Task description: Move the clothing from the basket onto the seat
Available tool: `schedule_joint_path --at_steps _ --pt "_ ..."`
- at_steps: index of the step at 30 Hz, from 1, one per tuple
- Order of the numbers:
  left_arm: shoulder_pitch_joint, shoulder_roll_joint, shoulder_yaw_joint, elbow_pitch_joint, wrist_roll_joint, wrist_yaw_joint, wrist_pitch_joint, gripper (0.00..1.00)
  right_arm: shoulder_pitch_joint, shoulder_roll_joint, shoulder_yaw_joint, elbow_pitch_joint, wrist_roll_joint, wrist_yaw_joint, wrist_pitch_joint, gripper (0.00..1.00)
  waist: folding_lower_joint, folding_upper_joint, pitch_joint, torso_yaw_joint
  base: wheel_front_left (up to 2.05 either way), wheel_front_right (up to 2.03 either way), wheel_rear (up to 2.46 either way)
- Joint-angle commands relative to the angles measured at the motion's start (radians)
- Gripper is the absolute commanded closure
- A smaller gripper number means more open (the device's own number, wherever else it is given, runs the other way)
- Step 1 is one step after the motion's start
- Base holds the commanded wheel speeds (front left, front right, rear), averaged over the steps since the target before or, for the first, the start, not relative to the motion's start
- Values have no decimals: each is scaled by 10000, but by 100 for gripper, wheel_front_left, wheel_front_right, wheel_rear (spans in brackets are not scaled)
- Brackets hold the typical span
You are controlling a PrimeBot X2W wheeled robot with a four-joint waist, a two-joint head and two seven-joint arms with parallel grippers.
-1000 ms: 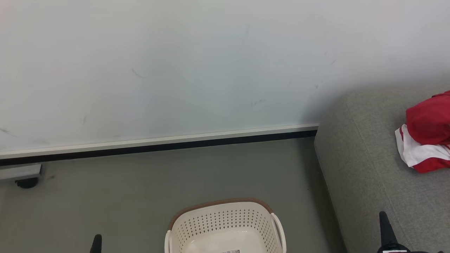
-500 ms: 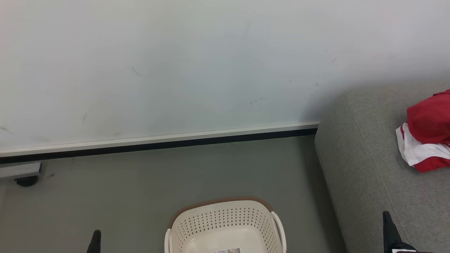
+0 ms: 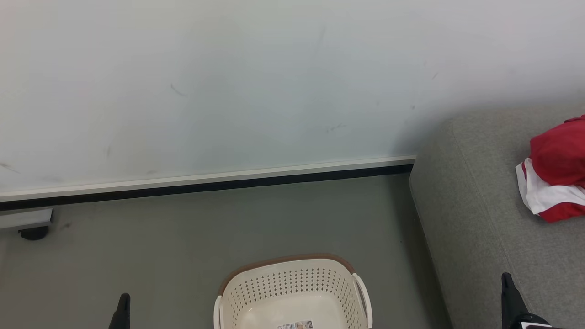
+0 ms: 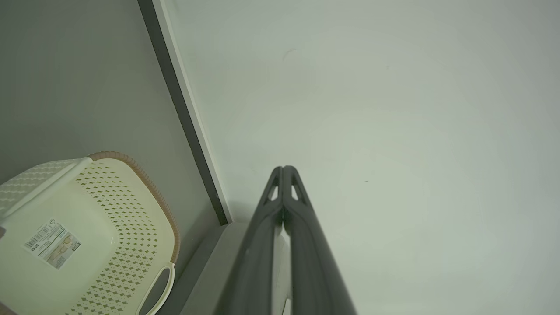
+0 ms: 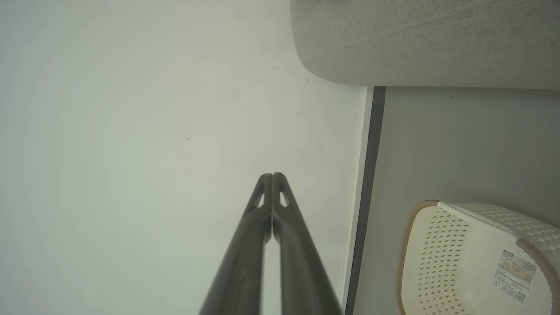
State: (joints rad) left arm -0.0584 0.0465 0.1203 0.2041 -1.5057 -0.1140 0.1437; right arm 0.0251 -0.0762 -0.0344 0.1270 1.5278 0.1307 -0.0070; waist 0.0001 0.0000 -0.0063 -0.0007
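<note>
Slim dark grey fingers (image 4: pixel 261 245) bear triangular cut-outs near tips.

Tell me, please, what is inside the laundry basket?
The laundry basket shows a sticker label on its bare bottom and nothing else; its near end is cut off at the picture edge, unseen.

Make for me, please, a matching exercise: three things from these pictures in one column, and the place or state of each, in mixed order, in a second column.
Column one:
1. red and white fabric clothing
2. oval cream perforated plastic basket
3. left gripper with two dark fingers

Column two:
A. shut, holding nothing
B. standing on the grey floor
C. lying on the light grey fabric seat

Pairs: 1-C, 2-B, 3-A.
</note>
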Motion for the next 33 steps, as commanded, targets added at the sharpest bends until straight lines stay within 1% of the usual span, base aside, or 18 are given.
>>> schedule_joint_path --at_steps 1,15,33 --pt "-79 60 44 29 -222 -83 67 100 -121 -17 -38 -36 227 2 81 100 -1 0 8 1 0 0 0" --pt "-226 59 119 110 -1165 -197 357 100 -114 14 -225 -104 1273 0 320 100 -1 0 88 5 0 0 0" --pt "-214 58 118 107 -1110 -196 361 100 -84 72 -282 -89 1170 0 366 100 -1 0 90 5 0 0 0"
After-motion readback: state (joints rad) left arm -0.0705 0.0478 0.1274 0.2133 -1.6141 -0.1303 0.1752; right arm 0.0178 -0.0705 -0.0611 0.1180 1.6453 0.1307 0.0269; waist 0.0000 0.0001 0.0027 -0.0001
